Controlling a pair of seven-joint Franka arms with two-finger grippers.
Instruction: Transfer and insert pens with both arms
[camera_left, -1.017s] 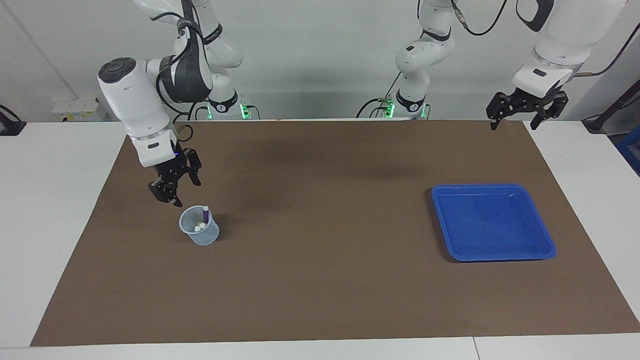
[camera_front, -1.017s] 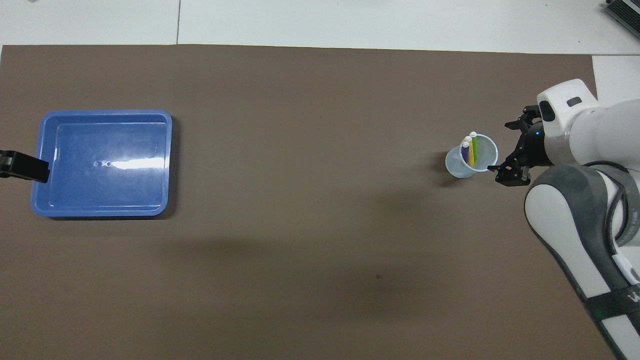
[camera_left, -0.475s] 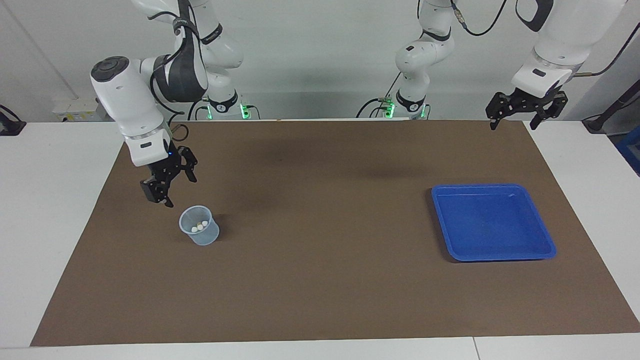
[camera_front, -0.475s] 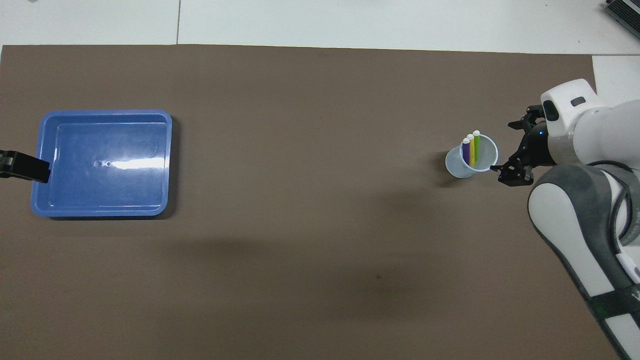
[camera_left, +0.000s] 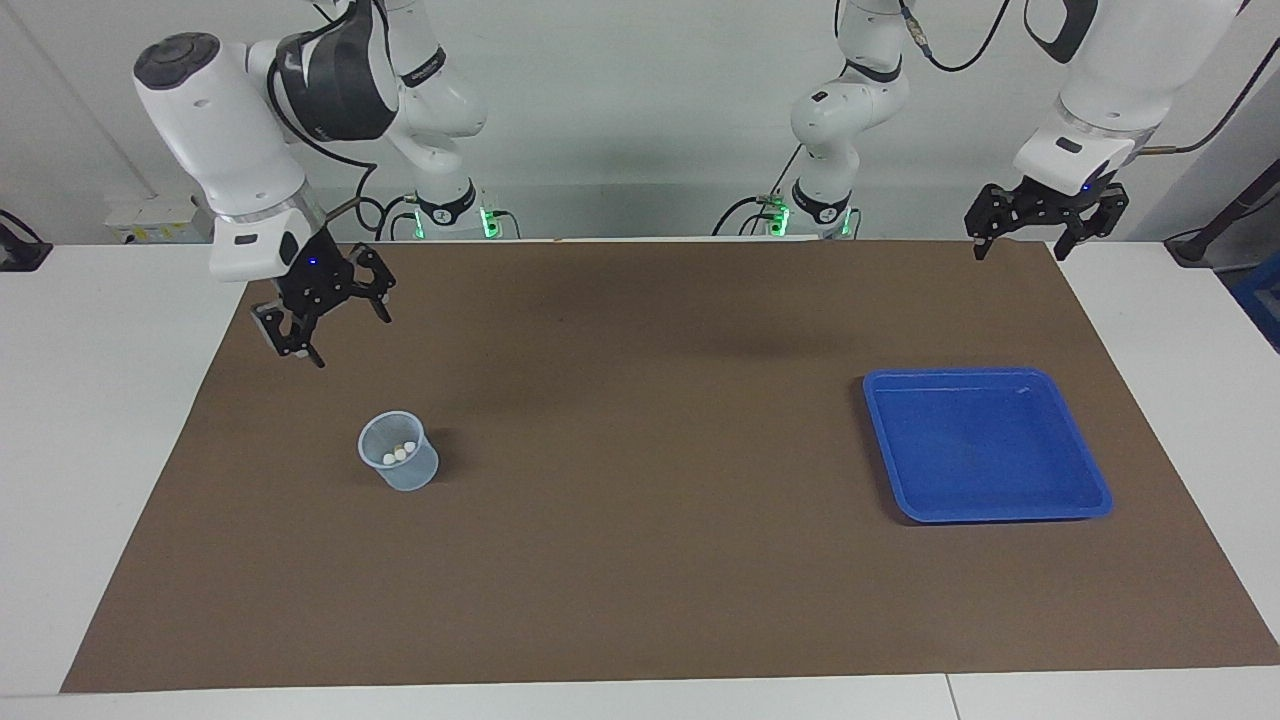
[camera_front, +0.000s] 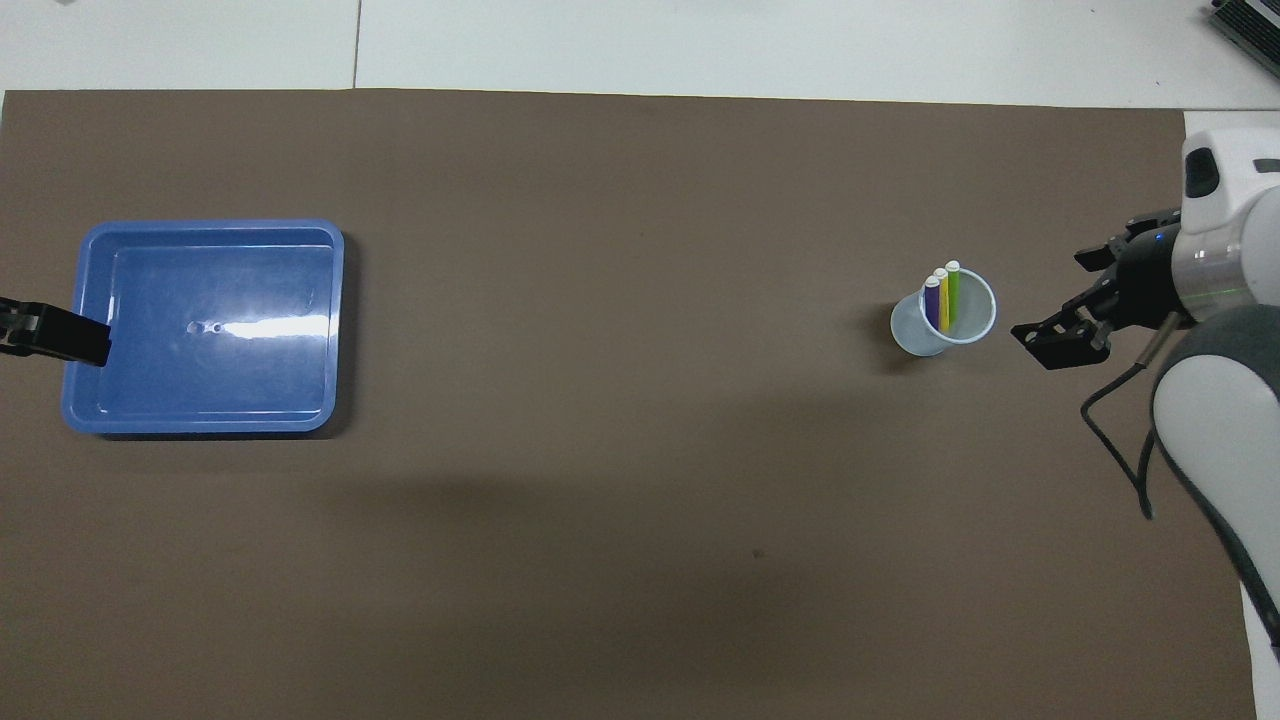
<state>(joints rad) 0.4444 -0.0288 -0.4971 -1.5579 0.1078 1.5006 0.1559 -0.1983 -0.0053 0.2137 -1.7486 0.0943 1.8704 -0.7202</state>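
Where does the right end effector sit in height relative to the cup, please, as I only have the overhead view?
Observer: The right end effector hangs in the air well above the cup, touching nothing.
Operator: Thank you. Is it carrying a pen?
Observer: No, it is open with nothing between its fingers.
Operator: And the left end effector, which I barely see?
Observer: The left end effector waits raised, open and empty, over the blue tray.

No readable text, labels or numbers anywhere.
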